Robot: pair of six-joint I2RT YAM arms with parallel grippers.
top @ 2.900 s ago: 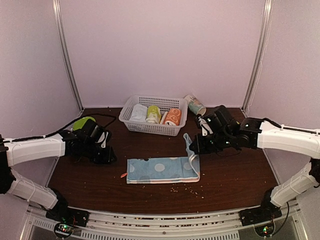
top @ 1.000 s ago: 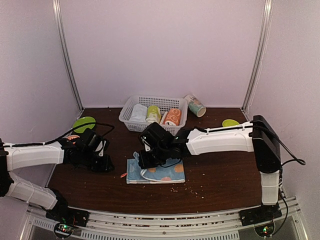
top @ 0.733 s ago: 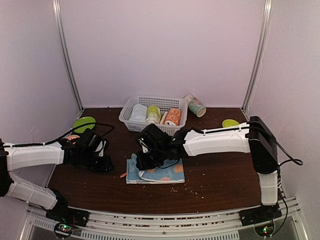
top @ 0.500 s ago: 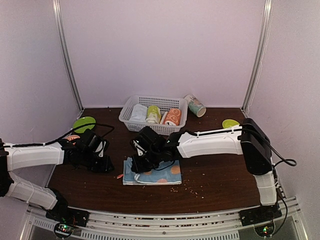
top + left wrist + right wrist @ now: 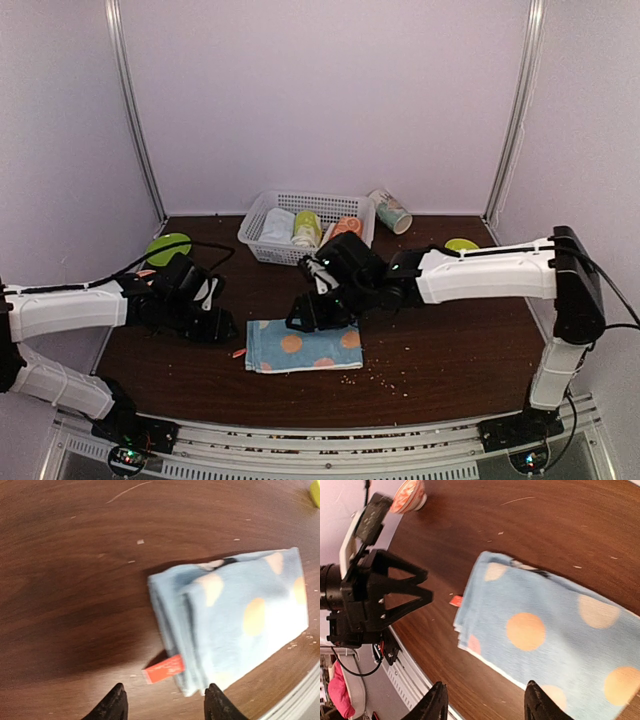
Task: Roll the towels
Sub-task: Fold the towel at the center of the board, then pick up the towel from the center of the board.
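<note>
The light blue towel (image 5: 304, 345) with orange and white spots lies folded flat near the table's front middle. It lies in the right half of the left wrist view, its red tag (image 5: 164, 669) sticking out of the near edge. My left gripper (image 5: 220, 328) sits just left of it, open and empty; in its own view the left gripper (image 5: 166, 707) has the tag between its tips. My right gripper (image 5: 302, 320) hovers over the towel's far edge, open and empty. In the right wrist view the towel (image 5: 545, 635) lies below the right gripper (image 5: 486, 702).
A white basket (image 5: 270, 250) at the back holds a pale roll, a yellow-green roll (image 5: 306, 228) and a peach-orange roll (image 5: 346, 226). A printed cup (image 5: 390, 211) lies beside it. A green plate (image 5: 165, 247) is back left, a small green dish (image 5: 460, 245) back right. Crumbs dot the front.
My right gripper let go of the towel's folded-over end and drew back to the right, leaving the towel folded. Both grippers have opened wider.
</note>
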